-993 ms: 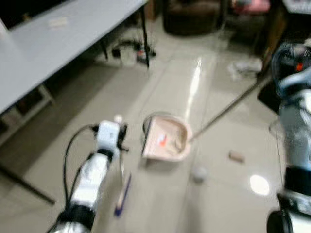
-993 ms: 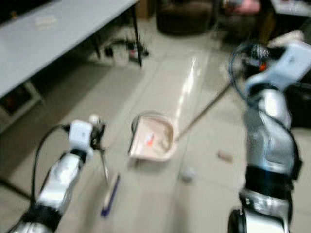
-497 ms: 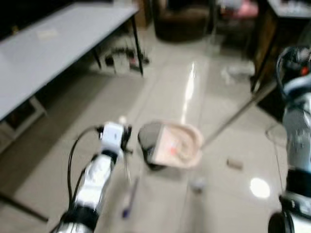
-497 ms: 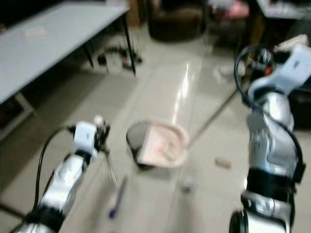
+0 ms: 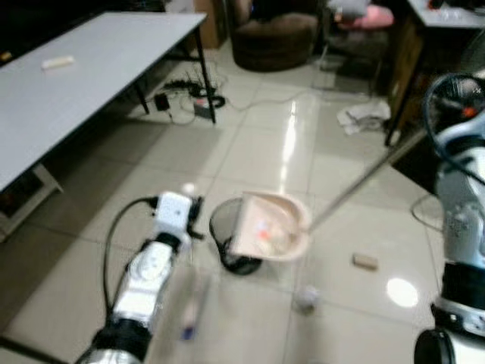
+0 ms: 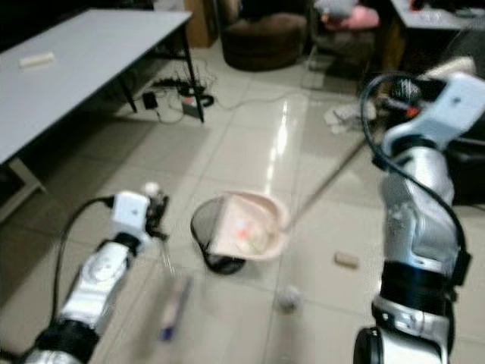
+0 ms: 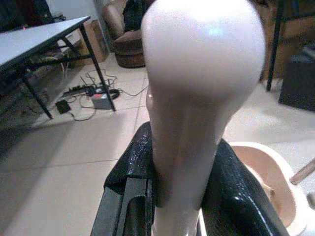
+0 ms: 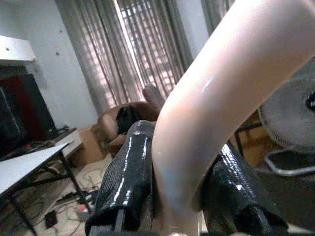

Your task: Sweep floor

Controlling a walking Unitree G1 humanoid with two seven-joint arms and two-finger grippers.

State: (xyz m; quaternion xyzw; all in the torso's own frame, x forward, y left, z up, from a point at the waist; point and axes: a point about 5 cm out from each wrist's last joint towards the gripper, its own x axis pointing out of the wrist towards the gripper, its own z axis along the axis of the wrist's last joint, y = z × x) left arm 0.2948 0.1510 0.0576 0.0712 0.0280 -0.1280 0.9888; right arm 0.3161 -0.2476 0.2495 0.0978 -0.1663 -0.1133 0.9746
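My left gripper [image 7: 179,196] is shut on the cream broom handle [image 7: 197,93]. Its rounded top [image 5: 188,188] shows above my left wrist, and the blurred blue broom head [image 5: 189,318] is near the floor. My right gripper [image 8: 179,196] is shut on the curved cream grip of the long dustpan handle [image 5: 364,178]. The cream dustpan [image 5: 269,227] hangs tilted over a black mesh bin [image 5: 226,231], with something orange inside it. On the floor lie a grey crumpled ball [image 5: 305,297] and a small tan block [image 5: 364,261].
A grey table [image 5: 76,83] stands at the left, with cables and a power strip [image 5: 198,104] on the floor beyond it. A brown armchair [image 5: 273,38] is at the back. A dark table leg [image 5: 397,83], white crumpled paper [image 5: 364,114] and a fan [image 5: 455,95] are at the right.
The whole view has shifted and become sharper. The dustpan is still over the black bin. Both grippers keep their hold.
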